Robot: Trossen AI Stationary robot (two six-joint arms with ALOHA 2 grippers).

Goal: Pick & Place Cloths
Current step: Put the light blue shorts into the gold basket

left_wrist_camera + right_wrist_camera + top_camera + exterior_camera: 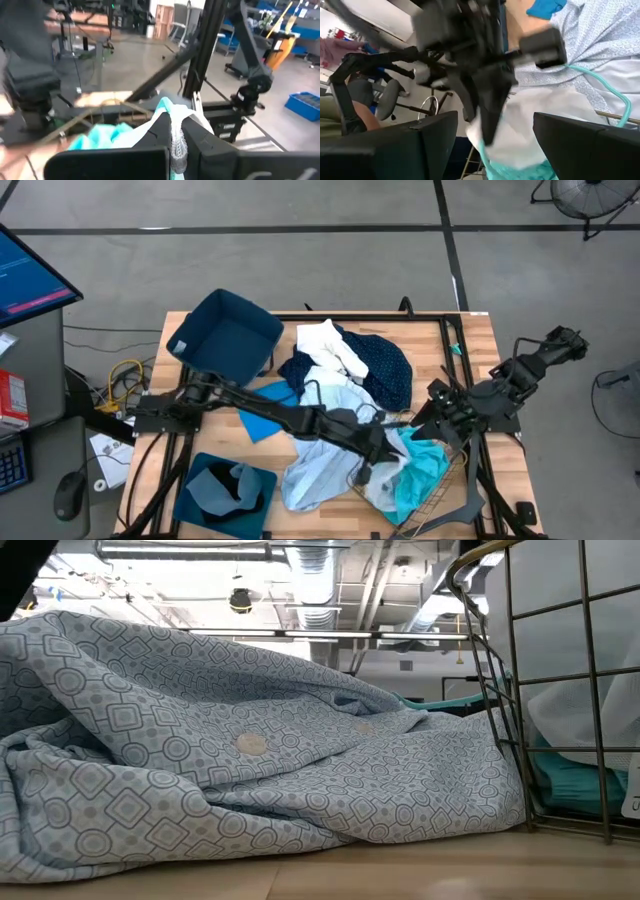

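My left gripper (392, 452) reaches across the table to the wire basket (440, 500) at the near right and is shut on a white cloth (165, 115). A cyan cloth (425, 470) lies under it in the basket. A pale blue patterned cloth (320, 470) is heaped beside the basket and fills the low view (250, 760). A navy dotted cloth (385, 365) and another white cloth (325, 345) lie at the table's far middle. My right gripper (434, 410) hangs open above the basket's far side, with nothing between its fingers (435, 145). My left gripper pinches a bunched fold of the white cloth (177, 134) between its two fingers. The fingers come nearly level from the table's left. Below them the cloth hangs (520, 130), and its lower part lies on the cyan cloth in the basket.
A dark blue bin (230, 335) stands tipped at the far left. A second bin (225, 495) at the near left holds a grey cloth. A bright blue cloth (265, 418) lies under the left arm. The basket's wire wall (560, 690) stands at the near right.
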